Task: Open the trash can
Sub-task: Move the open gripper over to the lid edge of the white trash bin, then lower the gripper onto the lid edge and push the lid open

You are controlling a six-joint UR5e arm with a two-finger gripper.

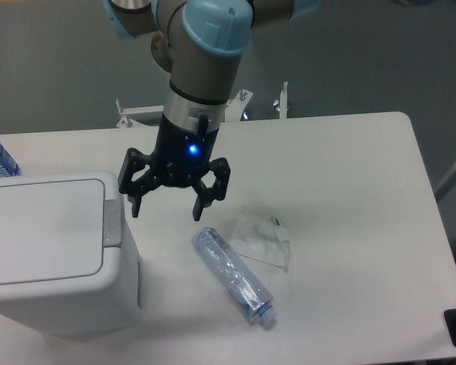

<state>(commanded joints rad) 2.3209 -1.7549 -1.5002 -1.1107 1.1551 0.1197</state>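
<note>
Camera: bottle (233,277) and wrapper (260,241) lie beside trash can (53,255).

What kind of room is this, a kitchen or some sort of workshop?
Most likely a robotics lab or test area, not a kitchen. A robot arm with an open gripper hangs over a plain white table that holds a white trash can, an empty plastic bottle and a clear wrapper.
</note>
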